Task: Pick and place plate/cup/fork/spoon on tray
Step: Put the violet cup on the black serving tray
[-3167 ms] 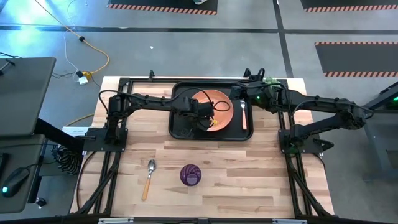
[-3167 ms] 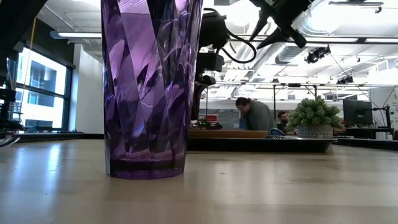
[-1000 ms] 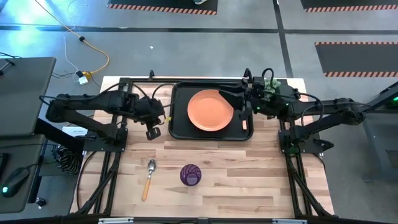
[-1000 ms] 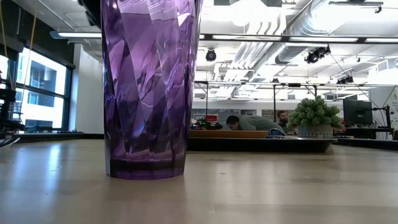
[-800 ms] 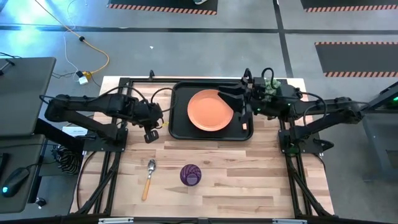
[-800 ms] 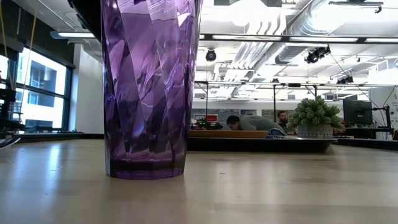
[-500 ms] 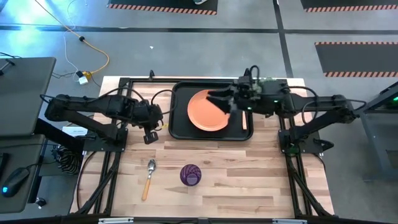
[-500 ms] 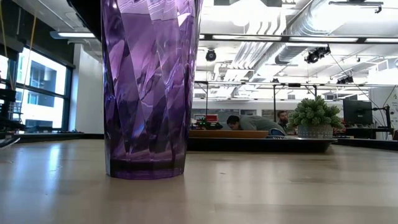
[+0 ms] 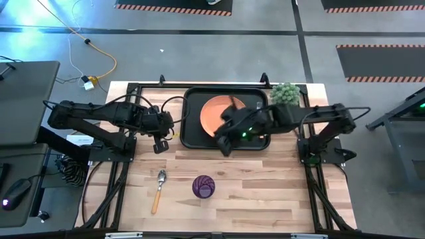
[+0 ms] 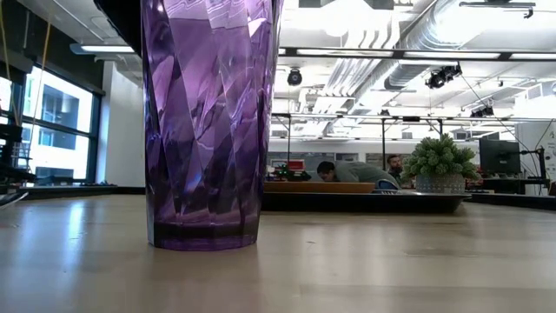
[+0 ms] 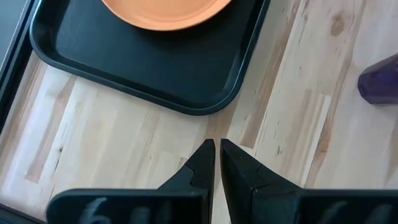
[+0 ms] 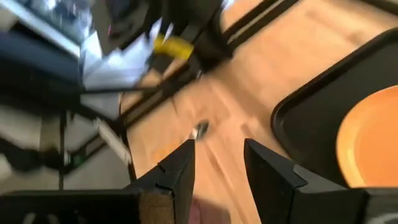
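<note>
The orange plate (image 9: 214, 114) lies in the black tray (image 9: 191, 133) at the table's far middle. My right arm reaches over both. My right gripper (image 9: 223, 145) hangs open over the tray's near edge, touching nothing; its wrist view shows the open fingers (image 12: 217, 163). The fork is partly hidden under that arm. My left gripper (image 9: 159, 143) is shut and empty above the wood left of the tray (image 11: 186, 87). The purple cup (image 9: 203, 186) stands upright near the front. The spoon (image 9: 159, 189) lies flat to its left.
A small green plant (image 9: 285, 93) stands at the table's far right corner. Black arm frames run along both table sides. Bare wood lies between the tray and the cup. In the low view the cup (image 10: 208, 122) fills the left, with people in the room behind.
My right gripper has swung from over the tray's far right part across the plate toward the table's left and near edge, ending above the tray's near edge, still open. It has tipped up from pointing steeply down. Nothing on the table has moved.
</note>
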Controlling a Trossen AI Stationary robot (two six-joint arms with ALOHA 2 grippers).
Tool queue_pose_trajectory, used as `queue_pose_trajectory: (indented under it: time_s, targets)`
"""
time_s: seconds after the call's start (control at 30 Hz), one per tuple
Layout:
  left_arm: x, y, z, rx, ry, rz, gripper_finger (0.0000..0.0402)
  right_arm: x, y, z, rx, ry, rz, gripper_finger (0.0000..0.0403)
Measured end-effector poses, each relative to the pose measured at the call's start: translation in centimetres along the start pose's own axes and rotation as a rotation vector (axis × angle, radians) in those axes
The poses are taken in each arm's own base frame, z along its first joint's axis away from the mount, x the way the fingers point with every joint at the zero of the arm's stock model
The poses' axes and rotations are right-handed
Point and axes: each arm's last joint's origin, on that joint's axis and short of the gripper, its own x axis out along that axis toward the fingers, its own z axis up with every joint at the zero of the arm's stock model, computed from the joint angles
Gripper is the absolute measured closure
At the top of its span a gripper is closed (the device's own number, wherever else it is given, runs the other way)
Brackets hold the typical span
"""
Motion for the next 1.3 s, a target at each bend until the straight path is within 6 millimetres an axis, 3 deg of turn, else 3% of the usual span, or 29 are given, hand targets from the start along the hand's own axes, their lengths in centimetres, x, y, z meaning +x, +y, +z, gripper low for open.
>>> queue_pose_trajectory:
  time_s: [0.27, 0.73, 1.3]
  targets:
    - [0.0, 0.0, 0.0, 0.026, 0.001, 0.001, 0.0385, 4.0, 1.9, -3.2, -0.188, 0.175, 0.014, 0.0273]
    - [0.0, 0.0, 0.0, 0.043, 0.001, 0.001, 0.0385, 10.4, 2.7, -7.8, -0.248, 0.353, -0.018, 0.0273]
    - [0.0, 0.0, 0.0, 0.043, 0.0, 0.001, 0.0385, 13.8, 2.5, -10.5, -0.264, 0.45, -0.032, 0.0273]
